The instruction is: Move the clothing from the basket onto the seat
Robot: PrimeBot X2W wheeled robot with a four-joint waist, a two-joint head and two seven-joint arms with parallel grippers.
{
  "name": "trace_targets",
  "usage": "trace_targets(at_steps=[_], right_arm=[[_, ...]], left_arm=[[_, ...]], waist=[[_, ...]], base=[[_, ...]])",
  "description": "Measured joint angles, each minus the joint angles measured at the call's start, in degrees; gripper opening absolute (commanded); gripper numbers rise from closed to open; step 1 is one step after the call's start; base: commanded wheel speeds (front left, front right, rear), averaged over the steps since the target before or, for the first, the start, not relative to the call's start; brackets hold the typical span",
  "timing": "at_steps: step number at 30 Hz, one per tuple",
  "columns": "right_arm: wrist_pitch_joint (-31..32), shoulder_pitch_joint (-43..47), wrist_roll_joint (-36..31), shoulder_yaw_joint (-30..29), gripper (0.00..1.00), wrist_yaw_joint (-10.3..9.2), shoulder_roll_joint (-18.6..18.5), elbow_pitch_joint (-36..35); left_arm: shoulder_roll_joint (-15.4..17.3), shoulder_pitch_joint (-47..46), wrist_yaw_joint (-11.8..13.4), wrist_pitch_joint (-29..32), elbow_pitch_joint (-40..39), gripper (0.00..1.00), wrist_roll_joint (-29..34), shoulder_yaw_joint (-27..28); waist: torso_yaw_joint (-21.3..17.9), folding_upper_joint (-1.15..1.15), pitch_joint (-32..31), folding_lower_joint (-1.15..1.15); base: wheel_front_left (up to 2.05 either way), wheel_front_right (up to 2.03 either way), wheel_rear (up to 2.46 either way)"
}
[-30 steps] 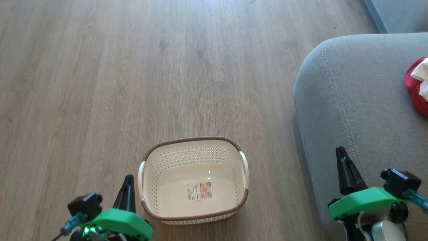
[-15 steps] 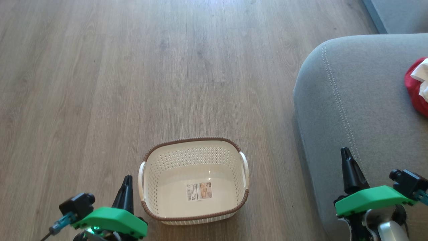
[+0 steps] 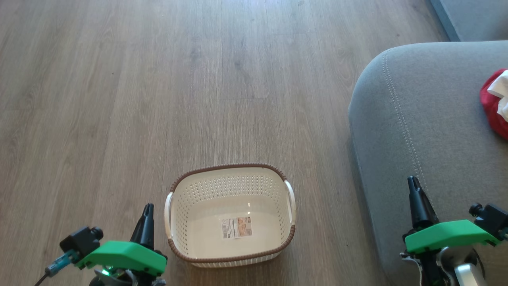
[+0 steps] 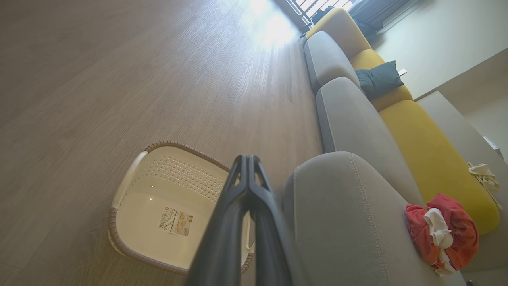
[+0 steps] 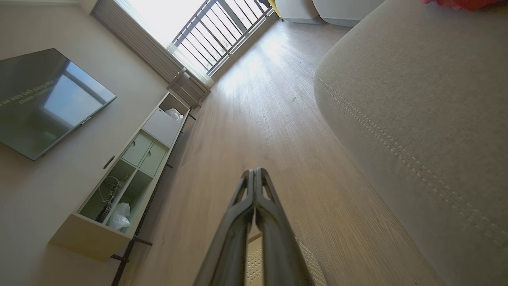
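Both pincers are clenched on nothing. The left pincer (image 3: 148, 208) hangs over the floor (image 3: 158, 99) just beside the basket's left handle. The right pincer (image 3: 413, 183) hangs over the near front edge of the seat (image 3: 420, 119). In each wrist view the two long dark fingers lie pressed flat together, tapering to a point, with small triangular cut-outs near the tips.

The clothing (image 3: 492, 111) lies on the seat, well apart from the basket (image 3: 232, 165), at the right edge of the head view. It is a crumpled heap of soft bright red fabric with white pieces bunched on top. The left wrist view shows it as a rounded lump on the grey cushion, near a long yellow cushion (image 4: 428, 159).

The basket stands upright on the floor, left of the seat. It is cream-white plastic, rectangular with rounded corners, and its walls are pierced by rows of small holes. A brown braided rim runs round the top, with a white handle on each side. Its smooth, glossy bottom is bare apart from a small printed label (image 3: 237, 227).

The seat is grey woven upholstery with a broad rounded corner and a pale stitched seam following its edge. The floor is grey-brown planks with a wood grain.
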Motion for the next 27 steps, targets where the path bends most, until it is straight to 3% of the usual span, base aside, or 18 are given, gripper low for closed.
trace_targets(at_steps=[27], right_arm=[[4.5, -1.3, 17.0, -1.8, 0.0, 0.0, 0.0, 0.5]], left_arm=[[0.1, -1.1, -3.3, 4.1, 0.5, 0.0, -16.4, 3.4]], waist=[[0.1, 0.0, -0.3, 0.0]], base=[[0.0, 0.0, 0.0]])
